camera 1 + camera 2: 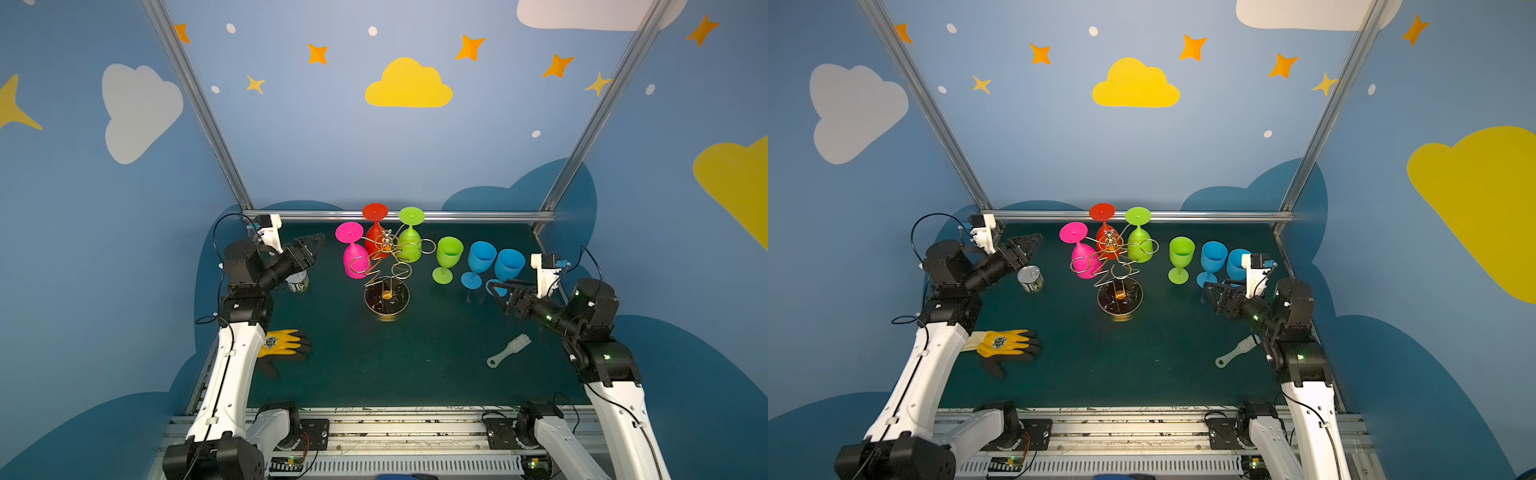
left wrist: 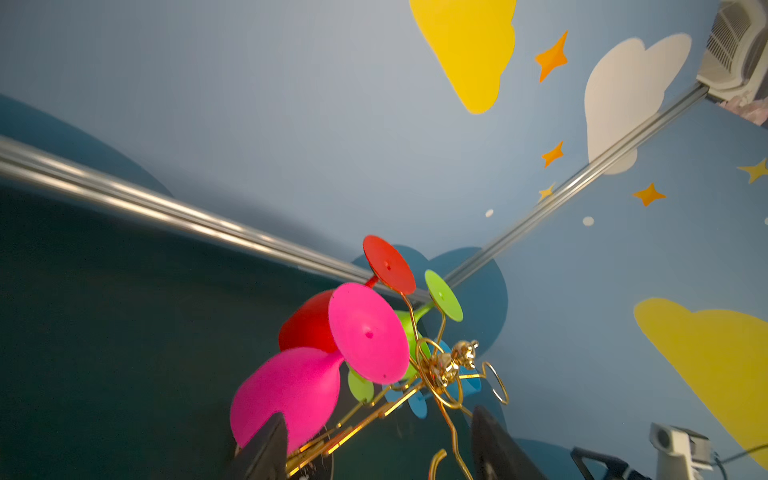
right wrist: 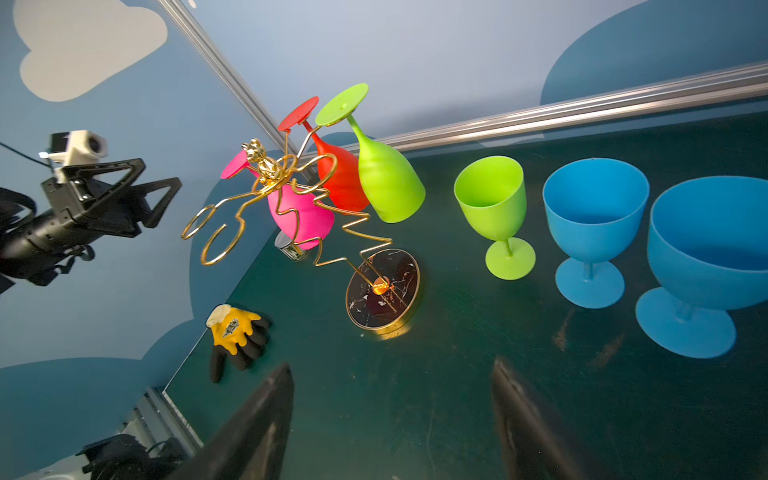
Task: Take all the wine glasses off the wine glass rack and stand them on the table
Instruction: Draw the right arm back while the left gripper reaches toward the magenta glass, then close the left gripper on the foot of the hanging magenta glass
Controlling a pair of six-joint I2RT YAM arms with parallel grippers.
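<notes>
The left gripper (image 1: 318,244) is hovering above the table to the left of the wine glass rack (image 1: 387,305). Its jaws are standing wide apart with nothing between them. In the left wrist view its fingers (image 2: 266,451) are framing the rack's gold wire arms. The pink wine glass (image 1: 354,259) is showing beside one finger, though both top views show a gap between gripper and glass. The right gripper (image 1: 494,294) is hanging high to the right of the rack, pointing toward it, spread wide and gripping nothing.

The rack is standing upright near the middle of the table (image 1: 415,374). Three glasses are hanging upside down from its loops: the pink wine glass on the rack's left side, the red wine glass (image 1: 375,239) at its back, and the hanging green glass (image 1: 410,247) at its back right.

To the right of the rack, a standing green glass (image 1: 449,253) and two blue glasses (image 1: 481,257) are sitting upright in a row. A small can (image 1: 1030,278) is standing left of the rack, below the left gripper. A yellow glove (image 1: 282,343) is lying in front of the rack to the left. A pale brush (image 1: 509,351) is lying in front to the right.
</notes>
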